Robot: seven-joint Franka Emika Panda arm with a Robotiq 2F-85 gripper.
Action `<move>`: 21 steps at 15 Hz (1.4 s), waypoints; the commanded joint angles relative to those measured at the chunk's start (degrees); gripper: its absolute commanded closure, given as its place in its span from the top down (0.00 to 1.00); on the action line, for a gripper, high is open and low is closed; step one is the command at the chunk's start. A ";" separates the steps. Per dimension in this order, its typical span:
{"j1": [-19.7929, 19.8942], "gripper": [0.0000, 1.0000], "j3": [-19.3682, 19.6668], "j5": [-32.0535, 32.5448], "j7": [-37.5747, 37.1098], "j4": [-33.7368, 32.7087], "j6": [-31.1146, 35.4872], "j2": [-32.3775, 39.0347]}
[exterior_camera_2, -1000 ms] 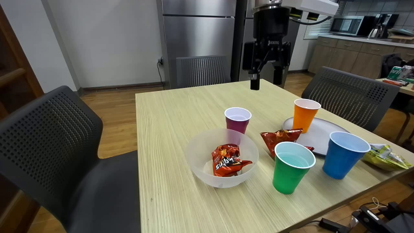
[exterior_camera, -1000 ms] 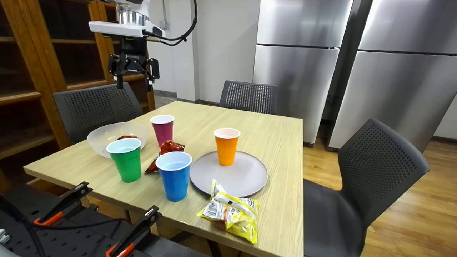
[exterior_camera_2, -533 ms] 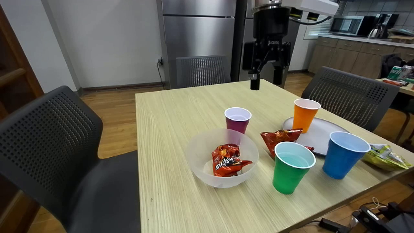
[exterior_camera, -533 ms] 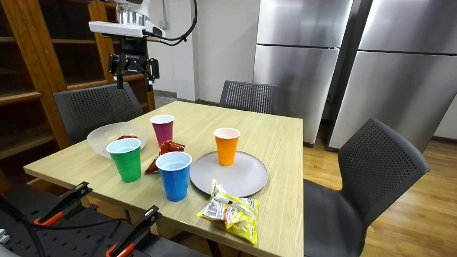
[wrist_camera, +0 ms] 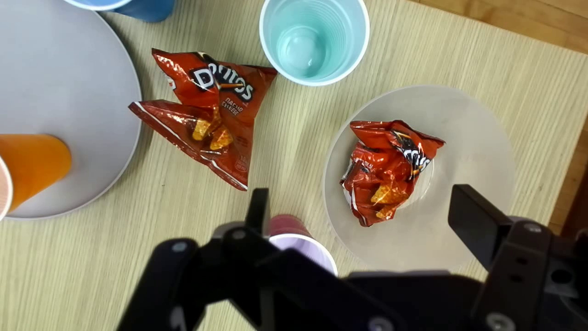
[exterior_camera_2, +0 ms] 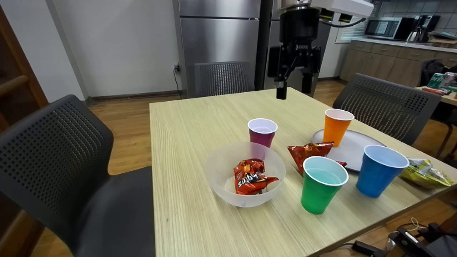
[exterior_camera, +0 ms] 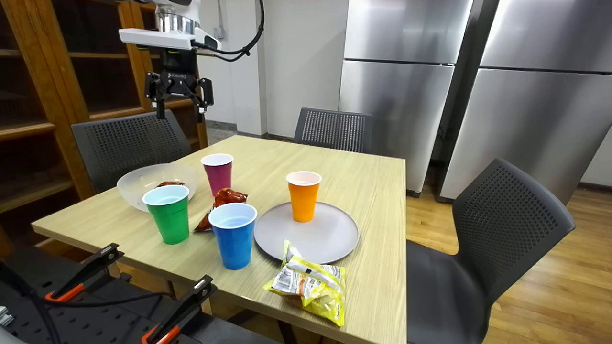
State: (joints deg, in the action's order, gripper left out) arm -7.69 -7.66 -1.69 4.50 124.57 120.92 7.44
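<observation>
My gripper point(exterior_camera: 180, 116) hangs above the table with its jaws wide apart and nothing between them. In the wrist view, a red Doritos bag point(wrist_camera: 386, 174) lies inside the translucent bowl point(wrist_camera: 477, 138), below the gap between the fingers. A purple cup point(wrist_camera: 288, 225) stands beside the bowl, partly hidden by one finger. Another red Doritos bag point(wrist_camera: 229, 119) rests on the table between the bowl and a grey plate point(wrist_camera: 92, 92). On that plate stands an orange cup point(exterior_camera: 303, 200). Green point(exterior_camera_2: 319, 192) and blue point(exterior_camera_2: 378, 175) cups stand upright near a table edge.
A yellow snack bag point(exterior_camera: 311, 286) lies beside the plate at the table point(exterior_camera_2: 192, 125) edge. Dark chairs point(exterior_camera: 507, 229) surround the table. Two clamps point(exterior_camera: 179, 310) sit on a black platform by the near edge. Fridges point(exterior_camera: 397, 105) and a wooden cabinet point(exterior_camera: 71, 86) stand behind.
</observation>
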 commanded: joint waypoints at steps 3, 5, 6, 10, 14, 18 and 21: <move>0.06 1.00 -0.08 0.01 -0.03 -0.11 -0.14 0.02; -0.12 1.00 -0.10 0.50 -0.68 -0.11 1.28 0.70; -0.12 1.00 -0.10 0.40 -0.64 -0.20 2.15 1.11; -0.12 1.00 -0.21 -0.06 -0.37 -1.59 5.47 3.81; -0.32 1.00 -0.19 0.20 -0.91 -3.68 9.23 7.84; -0.30 1.00 -0.11 -0.31 -1.57 -6.53 12.62 12.17; -0.48 1.00 0.08 -0.19 -2.65 -9.40 14.29 15.99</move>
State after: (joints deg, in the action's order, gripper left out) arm -7.81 -7.66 -1.69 3.82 119.26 134.14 19.39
